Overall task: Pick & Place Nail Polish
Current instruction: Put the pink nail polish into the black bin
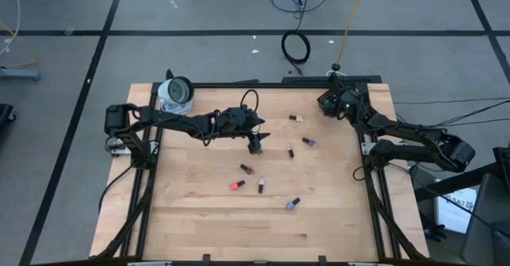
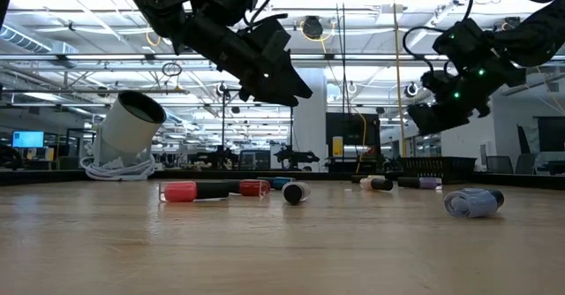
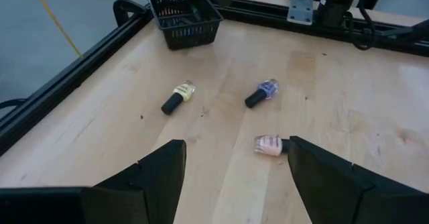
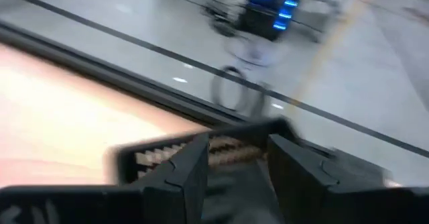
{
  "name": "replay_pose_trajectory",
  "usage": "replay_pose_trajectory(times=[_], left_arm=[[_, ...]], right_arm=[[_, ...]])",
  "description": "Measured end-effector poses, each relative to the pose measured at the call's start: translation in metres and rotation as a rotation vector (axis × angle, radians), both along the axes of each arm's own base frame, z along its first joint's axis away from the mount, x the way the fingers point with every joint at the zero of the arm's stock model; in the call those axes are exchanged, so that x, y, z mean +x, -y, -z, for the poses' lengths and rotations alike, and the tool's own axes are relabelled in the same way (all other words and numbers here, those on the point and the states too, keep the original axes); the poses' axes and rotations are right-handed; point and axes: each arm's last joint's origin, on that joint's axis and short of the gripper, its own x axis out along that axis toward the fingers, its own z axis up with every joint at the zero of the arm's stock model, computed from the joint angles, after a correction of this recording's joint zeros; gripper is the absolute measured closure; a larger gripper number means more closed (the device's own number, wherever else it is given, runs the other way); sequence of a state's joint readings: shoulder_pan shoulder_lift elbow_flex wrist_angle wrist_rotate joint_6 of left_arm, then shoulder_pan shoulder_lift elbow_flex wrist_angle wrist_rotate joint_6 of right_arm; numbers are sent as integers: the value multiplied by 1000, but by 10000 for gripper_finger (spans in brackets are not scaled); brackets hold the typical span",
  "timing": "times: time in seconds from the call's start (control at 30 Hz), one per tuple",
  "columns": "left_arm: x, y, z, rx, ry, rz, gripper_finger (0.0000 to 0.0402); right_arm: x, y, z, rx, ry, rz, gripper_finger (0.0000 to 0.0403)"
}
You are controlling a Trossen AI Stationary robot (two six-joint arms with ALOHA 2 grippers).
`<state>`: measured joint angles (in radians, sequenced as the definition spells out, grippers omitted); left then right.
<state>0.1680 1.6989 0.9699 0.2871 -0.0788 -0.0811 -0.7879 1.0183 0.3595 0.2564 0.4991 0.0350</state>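
Eight nail polish bottles lie loose on the table, all on their sides. I count two in reds and pinks near the middle, plus one each in whitish, teal, blue, purple, yellowish and pale pink.

The left gripper hangs over the table's middle with its fingers wide apart and nothing in them. The pale pink one is just ahead of it, so I'd guess that's the next pick. Tip for that: come straight down with a finger on each long side and close on the glass body, not the cap. A bottle lying flat will roll if you nudge it first.

The right gripper is at the far right corner above the one black basket. Its fingers are apart with nothing visible between them. There's something inside the basket but I can't count it.

Also one white cylinder at the far left corner.
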Motion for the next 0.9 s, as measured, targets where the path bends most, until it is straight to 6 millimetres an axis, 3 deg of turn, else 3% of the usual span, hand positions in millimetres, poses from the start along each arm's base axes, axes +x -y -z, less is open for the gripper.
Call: replay_pose_trajectory(times=[0.3,0.43,0.63,0.9], left_arm=[[2,16,1,78,-26,86,144],[3,25,0,122,-30,130,144],[2,43,6,134,-106,195,144],[-18,98,12,15,-550,230,144]], right_arm=[[27,-14,-24,97,469,-685,262],[35,-24,-36,139,628,-904,262],[45,-39,-46,118,701,-1090,262],[54,-56,-42,180,671,-1179,262]])
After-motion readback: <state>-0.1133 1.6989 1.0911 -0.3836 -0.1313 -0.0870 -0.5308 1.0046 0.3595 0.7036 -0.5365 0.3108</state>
